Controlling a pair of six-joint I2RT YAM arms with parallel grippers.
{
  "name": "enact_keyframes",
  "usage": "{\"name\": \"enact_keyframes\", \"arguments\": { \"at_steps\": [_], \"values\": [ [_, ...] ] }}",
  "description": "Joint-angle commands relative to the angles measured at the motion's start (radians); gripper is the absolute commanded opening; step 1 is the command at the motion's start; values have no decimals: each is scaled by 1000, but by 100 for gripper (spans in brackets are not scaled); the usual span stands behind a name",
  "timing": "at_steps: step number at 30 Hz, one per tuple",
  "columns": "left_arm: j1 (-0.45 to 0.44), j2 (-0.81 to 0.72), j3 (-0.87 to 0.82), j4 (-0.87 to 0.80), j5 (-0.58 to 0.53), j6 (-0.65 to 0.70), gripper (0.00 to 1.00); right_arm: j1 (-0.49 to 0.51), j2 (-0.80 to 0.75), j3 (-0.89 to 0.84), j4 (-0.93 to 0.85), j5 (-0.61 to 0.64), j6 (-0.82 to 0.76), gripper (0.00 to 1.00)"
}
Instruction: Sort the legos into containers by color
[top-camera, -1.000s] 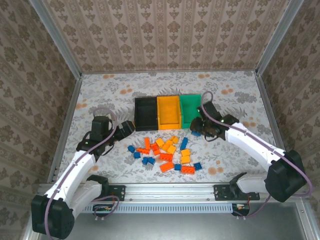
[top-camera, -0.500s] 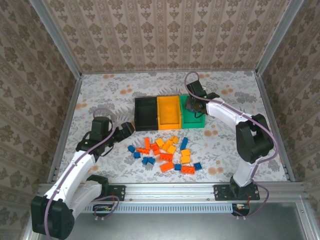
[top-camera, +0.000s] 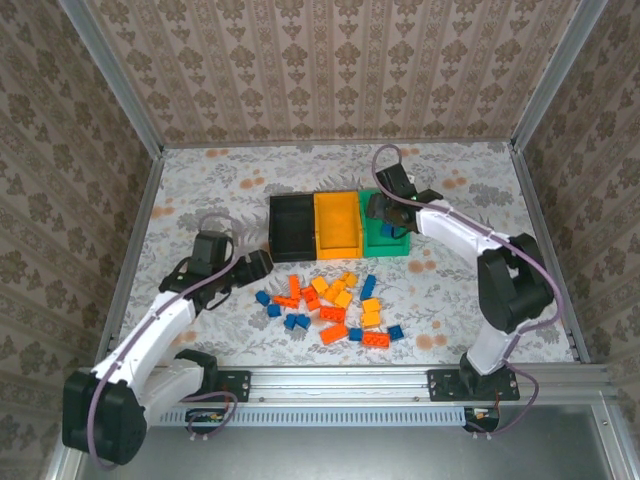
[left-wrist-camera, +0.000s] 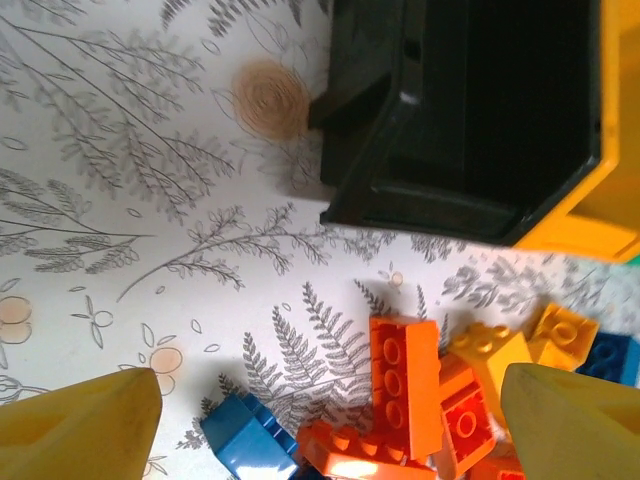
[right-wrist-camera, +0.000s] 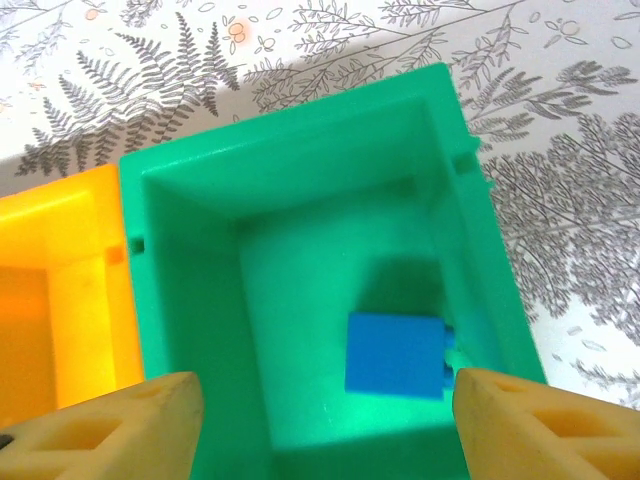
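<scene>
The right end effector (right-wrist-camera: 322, 425) hangs over the green bin (right-wrist-camera: 300, 150). Its two yellow fingers (right-wrist-camera: 100, 430) are wide apart and nothing is between them. One blue brick (right-wrist-camera: 395, 355) lies on the floor of that bin, close to the right wall. The yellow-orange bin (right-wrist-camera: 60, 240) is joined to the green one, and the black bin (left-wrist-camera: 480, 110) is at the other end of the row. The left end effector (left-wrist-camera: 328, 425) is low over the worktop (top-camera: 200, 190), just in front of the black bin. It is open wide too and holds nothing. Under it lie an orange-red brick (left-wrist-camera: 405, 385) and a small blue piece (left-wrist-camera: 245, 435), at the edge of the pile of loose legos (top-camera: 330, 300).
</scene>
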Motion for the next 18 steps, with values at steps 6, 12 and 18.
{"name": "enact_keyframes", "arguments": {
  "at_steps": [6,12,18],
  "values": [
    [-242,276,160,19,-151,107,78,4,-200,-196,54,-42,48,68],
    [-288,454,179,89,-136,88,74,-1,-302,-300,61,-37,53,68],
    [-311,544,175,113,-161,73,63,-2,-386,-355,67,-43,57,69]
  ]
}}
